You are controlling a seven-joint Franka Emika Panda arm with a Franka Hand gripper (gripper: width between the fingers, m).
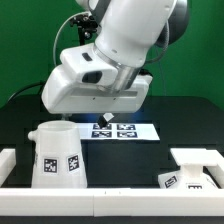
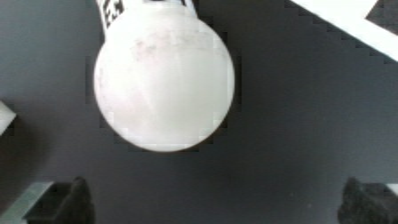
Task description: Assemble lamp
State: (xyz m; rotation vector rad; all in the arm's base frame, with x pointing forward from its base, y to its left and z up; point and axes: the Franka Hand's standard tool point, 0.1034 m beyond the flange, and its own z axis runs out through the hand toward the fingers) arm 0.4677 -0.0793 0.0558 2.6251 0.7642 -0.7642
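In the wrist view the white rounded bulb (image 2: 164,85) lies on the dark table, its tagged neck (image 2: 143,8) pointing away from my gripper (image 2: 214,205). The fingertips (image 2: 54,200) stand wide apart, short of the bulb's round end, with nothing between them. In the exterior view my gripper (image 1: 100,112) hangs low over the table in front of the marker board, and the bulb is hidden there. The large tapered shade (image 1: 55,155) stands at the exterior view's front left. The blocky base (image 1: 195,160) sits at the front right, with a tagged face (image 1: 170,180).
The marker board (image 1: 122,130) lies flat just behind my gripper. A white rail (image 1: 110,205) runs along the front table edge. A white edge (image 2: 356,20) shows in a corner of the wrist view.
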